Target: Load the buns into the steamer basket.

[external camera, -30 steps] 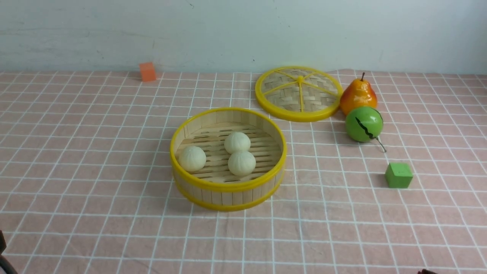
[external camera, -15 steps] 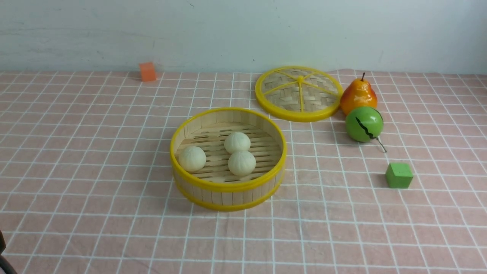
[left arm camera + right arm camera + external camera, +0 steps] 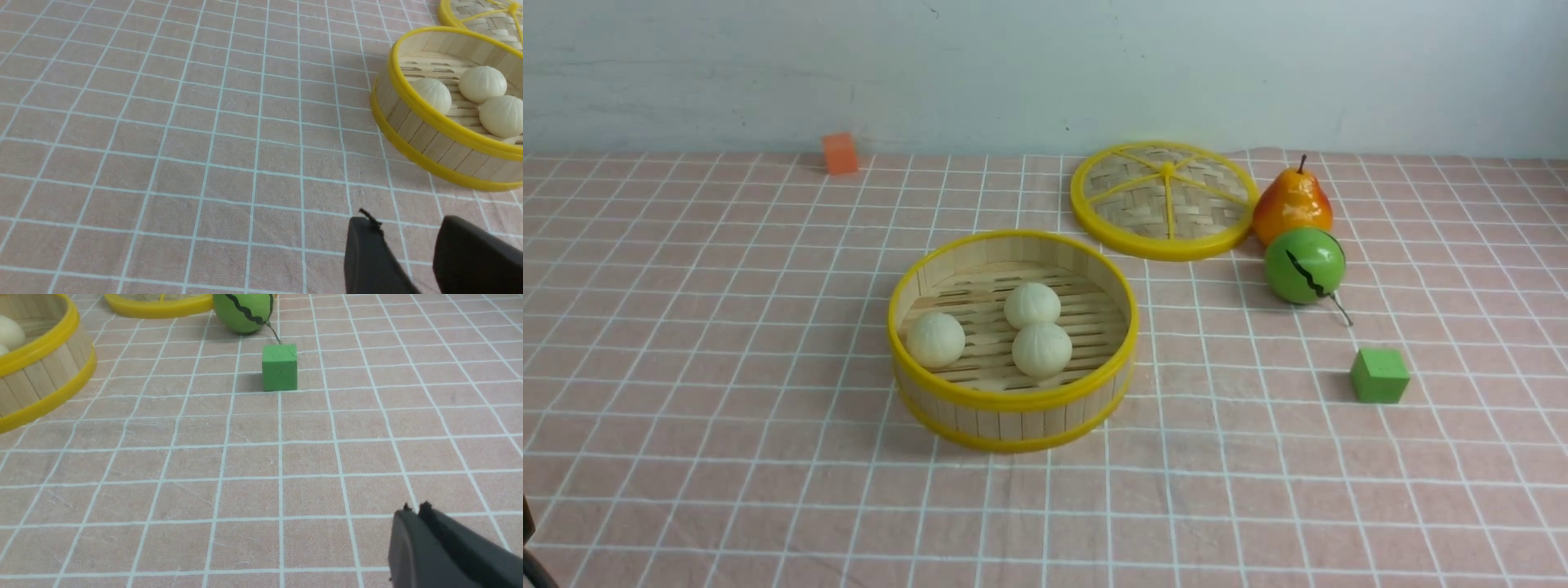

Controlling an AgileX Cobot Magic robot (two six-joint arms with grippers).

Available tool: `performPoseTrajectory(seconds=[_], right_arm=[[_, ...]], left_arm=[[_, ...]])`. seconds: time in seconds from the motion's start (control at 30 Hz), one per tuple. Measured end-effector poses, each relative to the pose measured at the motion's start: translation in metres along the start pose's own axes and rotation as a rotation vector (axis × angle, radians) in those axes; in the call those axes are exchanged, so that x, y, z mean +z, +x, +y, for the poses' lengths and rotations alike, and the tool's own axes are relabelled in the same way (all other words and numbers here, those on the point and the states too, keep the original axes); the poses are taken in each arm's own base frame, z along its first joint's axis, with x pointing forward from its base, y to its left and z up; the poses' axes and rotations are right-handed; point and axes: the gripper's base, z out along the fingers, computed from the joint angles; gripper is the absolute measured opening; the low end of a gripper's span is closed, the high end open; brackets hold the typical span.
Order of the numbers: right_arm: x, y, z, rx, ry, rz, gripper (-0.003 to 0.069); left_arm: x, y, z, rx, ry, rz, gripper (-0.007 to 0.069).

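Three cream-white buns lie on the slatted floor inside the steamer basket at the table's middle. The left wrist view shows the same buns in the basket. My left gripper is open and empty, well above the cloth, apart from the basket's near-left side. My right gripper is shut and empty over bare cloth, well short of the basket. In the front view neither gripper's fingers show.
The flat woven lid lies behind the basket to the right. A pear and the green ball sit next to it. A green cube is nearer on the right, an orange cube far back left.
The small dark bit of my right arm at the front view's bottom edge has gone out of view. The buns, the basket and the other things have not moved.
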Motion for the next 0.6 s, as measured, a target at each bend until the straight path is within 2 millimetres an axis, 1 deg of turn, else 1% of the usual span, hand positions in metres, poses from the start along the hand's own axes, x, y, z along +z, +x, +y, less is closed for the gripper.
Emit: performPoseTrajectory(seconds=[0.2,0.3,0.47,0.5,0.57,0.6], right_arm=[[0.000,0.000,0.000,0.000,0.000,0.000,0.0013],[0.000,0.000,0.000,0.000,0.000,0.000,0.0015],[0.000,0.000,0.000,0.000,0.000,0.001,0.0021],[0.000,0.000,0.000,0.000,0.000,0.000,0.0022],[0.000,0.000,0.000,0.001,-0.001,0.000,0.0025],[0.000,0.000,0.000,0.001,-0.001,0.000,0.0025]], left_arm=[[0.000,0.000,0.000,0.000,0.000,0.001,0.0238],[0.001,0.006,0.001,0.001,0.010,-0.008,0.0238],[-0.006,0.039,0.016,-0.085,-0.004,-0.091,0.0229],[-0.008,0.049,0.017,-0.135,0.015,-0.139,0.0212],[-0.005,0.060,0.016,-0.144,0.046,-0.201,0.0162],[-0.004,0.062,0.016,-0.157,0.050,-0.205,0.0154]])
